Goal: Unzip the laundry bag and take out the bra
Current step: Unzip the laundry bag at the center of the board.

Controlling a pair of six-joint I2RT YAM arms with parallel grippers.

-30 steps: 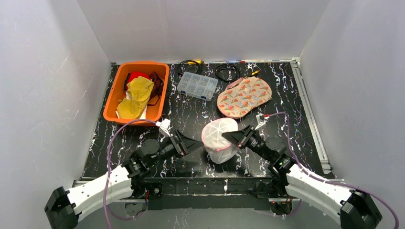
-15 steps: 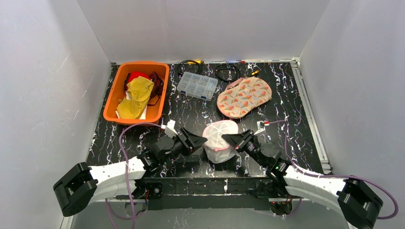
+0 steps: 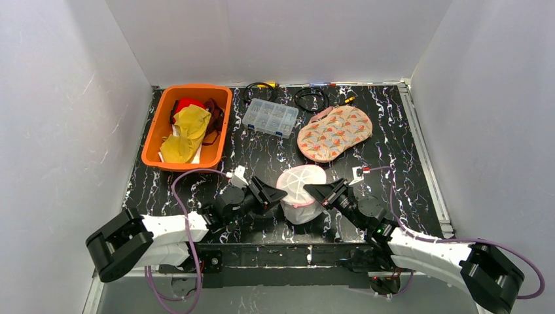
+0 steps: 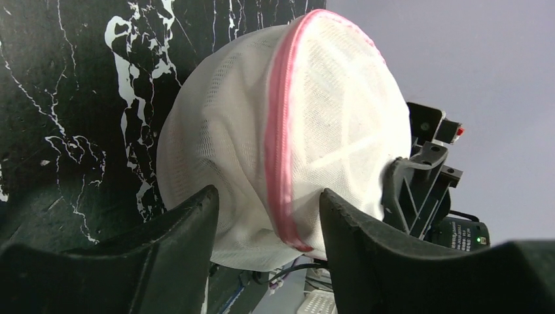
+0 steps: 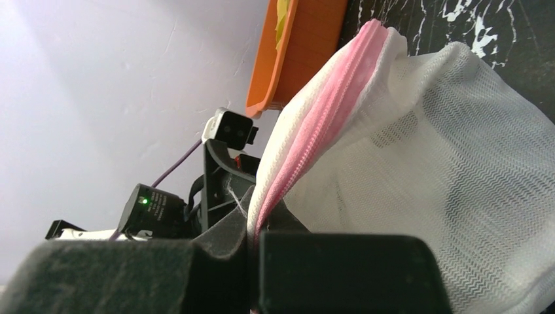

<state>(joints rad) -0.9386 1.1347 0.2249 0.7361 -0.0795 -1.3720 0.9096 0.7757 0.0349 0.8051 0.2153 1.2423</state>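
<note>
STAGE early, nothing done | white mesh dome-shaped laundry bag (image 3: 301,191) at near edge of black marbled table (image 3: 393,150) | pink zip (image 4: 280,144) looks closed, bra unseen | right gripper (image 5: 252,229) clamped on zip seam | left gripper (image 4: 265,203) astride bag, grip unclear | TODO unzip, remove bra

arms (image 3: 171,229): white shells, black joints | fingers (image 4: 177,261): black, wedge-shaped | cables (image 3: 174,191): purple (one looping from each arm)

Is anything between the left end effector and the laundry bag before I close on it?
Nothing visible. The laundry bag sits between the jaws of the left end effector, with its pink zipper facing the camera. Whether the jaws press it is unclear. The right end effector is shut on the zipper edge from the opposite side.
</note>
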